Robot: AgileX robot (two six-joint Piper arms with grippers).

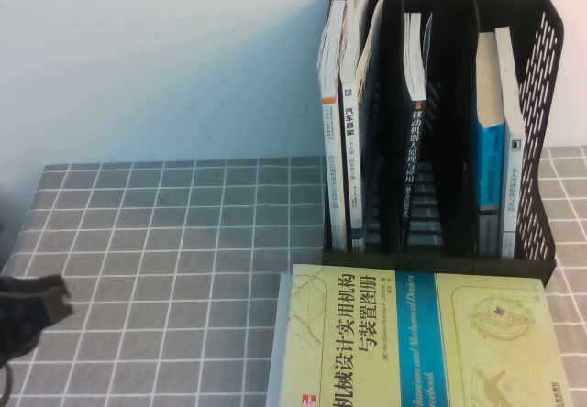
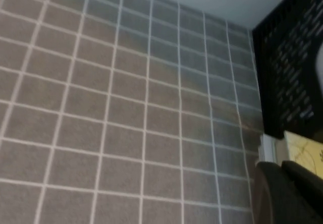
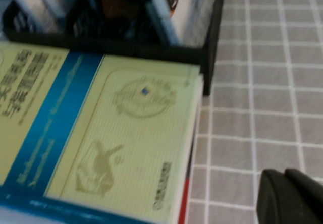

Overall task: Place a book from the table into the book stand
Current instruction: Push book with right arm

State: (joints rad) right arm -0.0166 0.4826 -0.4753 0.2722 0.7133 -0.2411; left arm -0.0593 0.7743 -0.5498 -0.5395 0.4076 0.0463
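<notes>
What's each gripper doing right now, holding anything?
Left gripper: raised over the table's left edge, holding nothing; shut.
Right gripper: beside the book, not holding it; shut.

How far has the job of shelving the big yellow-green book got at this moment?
Nothing is done yet: the book lies flat on the table, in front of the book stand. Nothing is in hand: the left hand hovers over the table's left edge; the right hand hovers beside the book. Gripping, lifting and slotting remain.
</notes>
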